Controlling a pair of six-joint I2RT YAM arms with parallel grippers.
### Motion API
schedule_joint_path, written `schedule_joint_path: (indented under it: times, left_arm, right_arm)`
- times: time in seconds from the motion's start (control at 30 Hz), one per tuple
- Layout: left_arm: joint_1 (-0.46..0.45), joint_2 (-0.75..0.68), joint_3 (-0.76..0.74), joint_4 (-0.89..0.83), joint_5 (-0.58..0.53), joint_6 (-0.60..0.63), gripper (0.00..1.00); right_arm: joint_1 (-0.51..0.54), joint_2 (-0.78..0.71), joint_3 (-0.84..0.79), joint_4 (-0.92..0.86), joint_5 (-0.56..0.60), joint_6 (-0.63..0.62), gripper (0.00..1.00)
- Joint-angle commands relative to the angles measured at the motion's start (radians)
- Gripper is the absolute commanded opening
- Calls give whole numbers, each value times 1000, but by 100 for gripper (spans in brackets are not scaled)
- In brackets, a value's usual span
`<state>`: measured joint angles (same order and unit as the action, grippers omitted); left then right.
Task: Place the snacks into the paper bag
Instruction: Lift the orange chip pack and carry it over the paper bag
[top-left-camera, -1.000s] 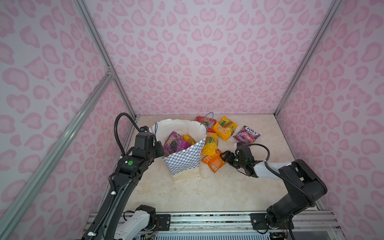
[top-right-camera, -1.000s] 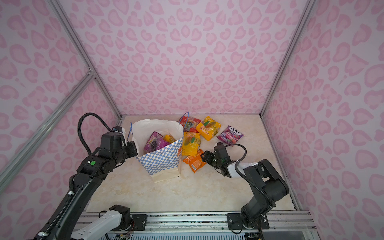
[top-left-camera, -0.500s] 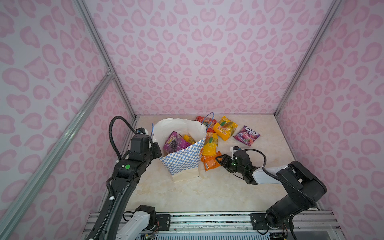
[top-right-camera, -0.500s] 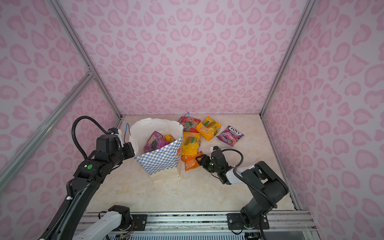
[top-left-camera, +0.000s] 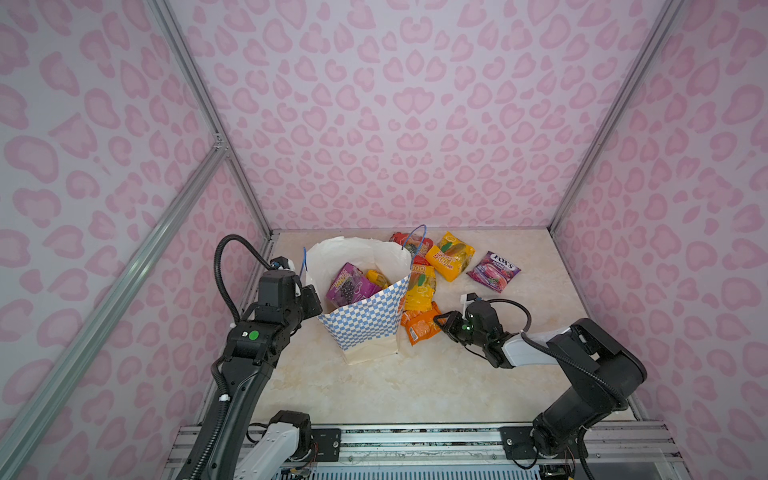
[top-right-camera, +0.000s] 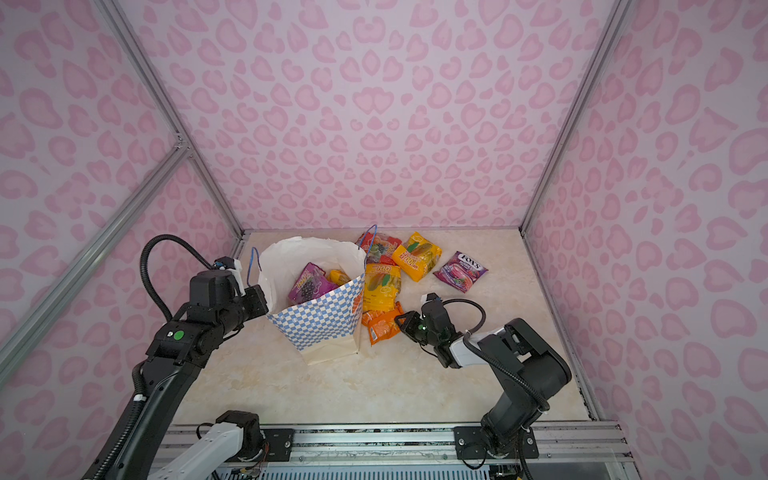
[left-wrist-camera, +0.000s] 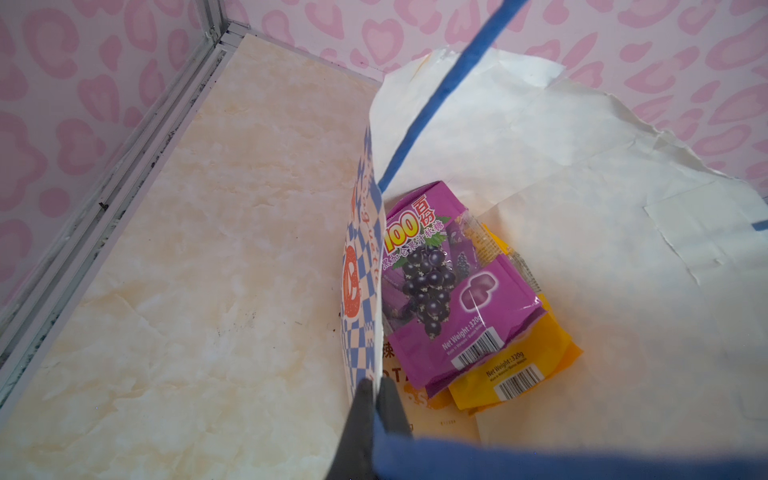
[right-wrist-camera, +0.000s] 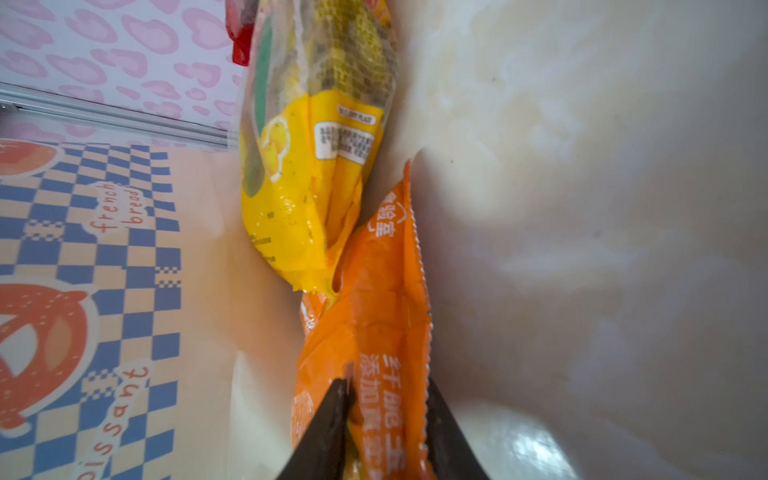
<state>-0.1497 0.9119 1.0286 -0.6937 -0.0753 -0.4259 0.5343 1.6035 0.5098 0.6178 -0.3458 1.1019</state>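
Observation:
The paper bag (top-left-camera: 365, 320) (top-right-camera: 316, 324) stands open left of centre. My left gripper (left-wrist-camera: 376, 384) (top-left-camera: 311, 297) is shut on its left rim. Inside lie a purple grape snack (left-wrist-camera: 440, 282) (top-left-camera: 349, 286) and a yellow one (left-wrist-camera: 519, 370). To the right of the bag an orange snack (top-left-camera: 422, 328) (right-wrist-camera: 374, 291) lies on the table, partly under a yellow snack (top-left-camera: 419, 286) (right-wrist-camera: 307, 166). My right gripper (right-wrist-camera: 388, 386) (top-left-camera: 442, 322) is low at the table, its jaws closing on the orange packet's near end.
To the right of the bag, toward the back, lie a red snack (top-left-camera: 409, 245), a yellow-orange snack (top-left-camera: 451, 255) and a purple FOX'S packet (top-left-camera: 493, 266). Pink patterned walls close in the marble table (top-left-camera: 374, 390) on three sides. The bag's blue handle (left-wrist-camera: 440, 95) arches over its mouth.
My right gripper slid left up to the orange packet and its jaws are closing on it. The left gripper shifted slightly left, still holding the bag's rim.

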Motion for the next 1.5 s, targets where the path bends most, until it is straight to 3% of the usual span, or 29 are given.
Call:
schedule_joint_path:
  times: [0.0,0.13,0.43,0.73,1.1,1.47]
  left_arm:
    - [6,0,-3,32,18,-1,3]
    - [10,-1,-5,32,21,-1,3]
    - [12,2,-9,34,34,-2,4]
    - [18,0,-10,36,35,-2,4]
    - [22,-7,-13,42,48,-1,4]
    - [32,-10,-15,50,63,0,4]
  right_arm:
    - [7,-58,58,-113,3,-83,20]
    - [20,-190,114,-306,68,-159,10]
    - [71,-509,261,-681,305,-341,0]
    - [155,-629,476,-801,471,-526,0]
    - [456,-461,784,-640,639,-832,0]
    - [489,-60,1090,-699,476,-872,0]
